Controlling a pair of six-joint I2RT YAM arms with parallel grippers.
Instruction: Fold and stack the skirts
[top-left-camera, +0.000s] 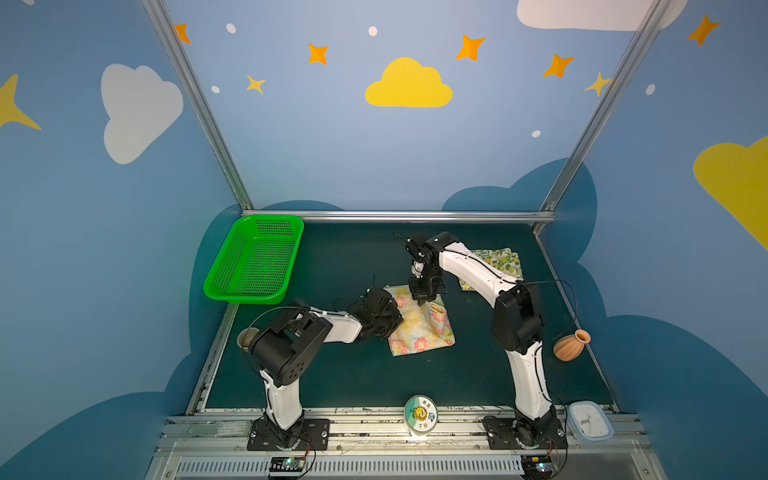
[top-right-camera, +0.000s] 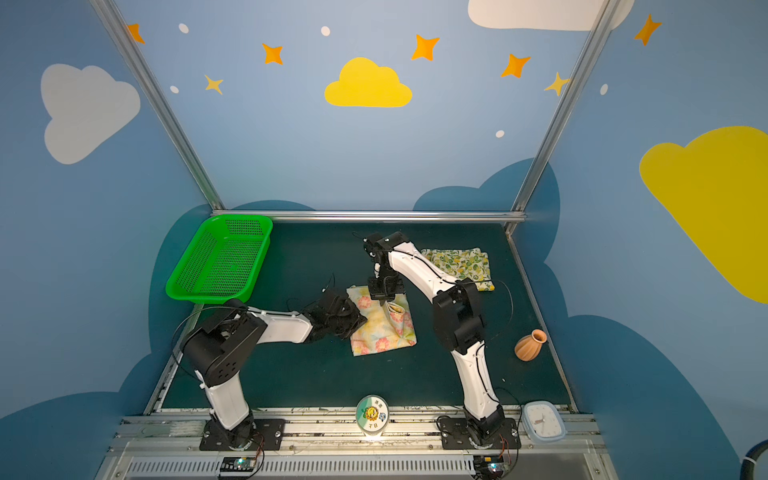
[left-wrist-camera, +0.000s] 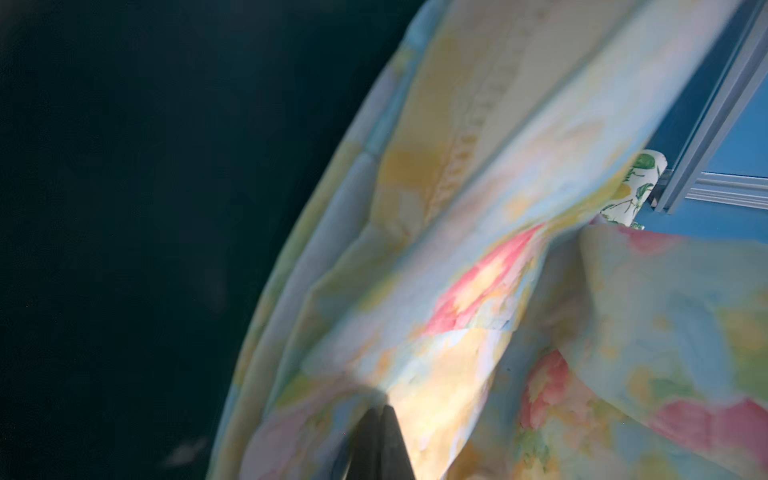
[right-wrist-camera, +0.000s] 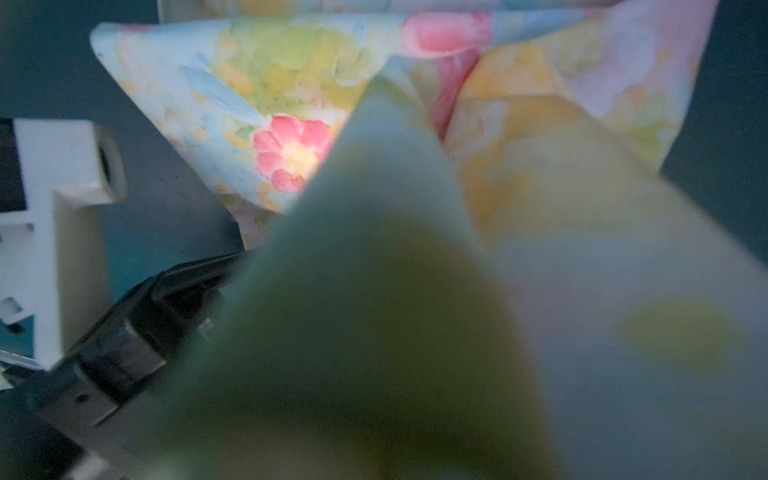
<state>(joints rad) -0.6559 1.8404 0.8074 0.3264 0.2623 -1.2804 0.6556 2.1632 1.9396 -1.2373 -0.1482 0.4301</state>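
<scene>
Left hand (left-wrist-camera: 380, 419) pinches the floral skirt (top-left-camera: 419, 328) at its nine-o'clock edge and right hand (top-left-camera: 424, 296) at twelve o'clock. Both are clamped closed, likely folding it before stacking on the lemon skirt (top-left-camera: 505, 262).

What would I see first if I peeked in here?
The flowery skirt in the middle, pinched by the left tool and right tool. Next, the bright green basket at the back left, and the lemon skirt folded at the back right.
</scene>
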